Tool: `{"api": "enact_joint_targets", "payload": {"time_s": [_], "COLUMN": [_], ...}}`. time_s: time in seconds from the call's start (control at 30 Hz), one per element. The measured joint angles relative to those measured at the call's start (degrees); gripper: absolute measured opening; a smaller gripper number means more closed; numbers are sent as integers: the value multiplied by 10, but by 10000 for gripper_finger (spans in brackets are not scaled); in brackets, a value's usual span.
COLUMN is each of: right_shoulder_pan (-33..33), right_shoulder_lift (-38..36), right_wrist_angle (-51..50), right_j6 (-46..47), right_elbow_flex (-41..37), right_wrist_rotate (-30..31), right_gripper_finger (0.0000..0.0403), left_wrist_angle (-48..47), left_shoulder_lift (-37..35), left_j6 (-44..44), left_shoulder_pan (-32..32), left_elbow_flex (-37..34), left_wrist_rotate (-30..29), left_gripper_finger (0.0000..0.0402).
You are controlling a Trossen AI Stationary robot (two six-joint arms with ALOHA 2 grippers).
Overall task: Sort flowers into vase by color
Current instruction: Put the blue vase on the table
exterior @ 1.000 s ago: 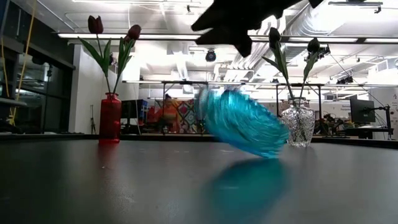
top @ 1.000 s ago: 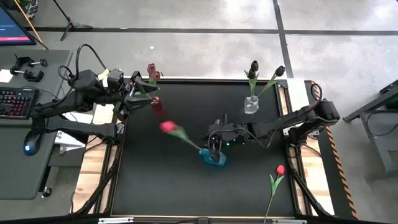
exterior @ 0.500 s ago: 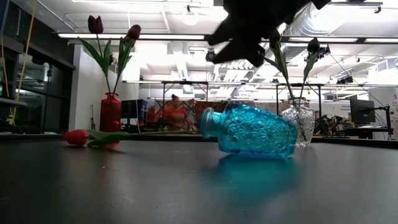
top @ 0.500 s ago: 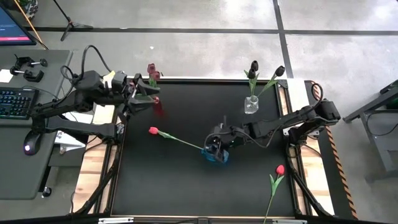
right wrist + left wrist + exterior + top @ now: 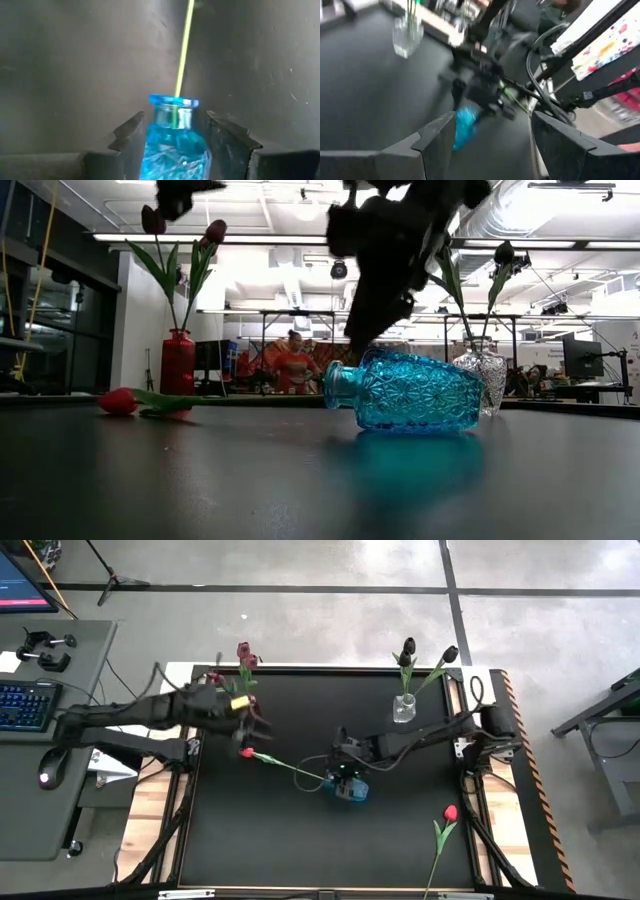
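Vase (image 5: 175, 135) — blue glass, tipped on its side — lies between the right jaws, which stand apart. Left jaws gape too — nothing between them.

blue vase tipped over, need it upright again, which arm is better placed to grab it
Right. The right tool already straddles the neck of the blue vase, which lies on its side, fingers open on either side. The left tool hovers over by the red tulip, well away from the vase.

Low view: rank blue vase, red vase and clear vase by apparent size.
1. Blue vase, lying on its side, nearest the camera, so its lead is plain.
2. Red vase.
3. Clear vase, close to the red one.
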Motion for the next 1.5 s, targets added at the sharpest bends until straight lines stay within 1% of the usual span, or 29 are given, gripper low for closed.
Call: {"api": "enact_joint_targets", "payload": {"time_s": [0.1,0.17,0.3,0.37,0.47,0.53,0.63,0.73,0.93,1.03,1.2,1.27,1.37,1.5], "right_shoulder_pan": [-1,-1,0,0,0,0,0,0,0,-1,0,0,0,-3], "right_shoulder_lift": [30,43,53,53,54,57,68,83,112,120,124,124,122,116], "right_wrist_angle": [-32,-38,-49,-69,-84,-84,-86,-81,-73,-70,-84,-83,-78,-76], "right_j6": [-7,-13,-6,1,5,15,14,15,7,7,-11,-14,-4,20], "right_elbow_flex": [42,62,90,92,92,92,92,91,93,94,92,91,91,90], "right_wrist_rotate": [1,-1,-21,-20,-23,-25,-25,-30,-35,-37,-87,-89,-90,-87], "right_gripper_finger": [189,189,189,189,189,189,189,189,189,189,189,189,189,189], "left_wrist_angle": [-5,-3,18,33,89,128,187,224,267,314,391,424,441,450], "left_shoulder_lift": [-1,-3,-5,2,8,17,39,70,157,206,271,289,299,293], "left_j6": [-70,-107,-153,-173,-202,-212,-227,-245,-252,-265,-272,-276,-286,-287], "left_shoulder_pan": [-41,-77,-140,-162,-181,-188,-190,-189,-189,-189,-189,-189,-189,-189], "left_elbow_flex": [-54,-85,-134,-161,-199,-227,-265,-294,-308,-309,-309,-308,-309,-308], "left_wrist_rotate": [26,27,-23,-53,-93,-107,-111,-111,-111,-99,-88,-86,-70,-63], "left_gripper_finger": [248,248,248,248,248,248,248,248,248,248,248,248,248,248]}}
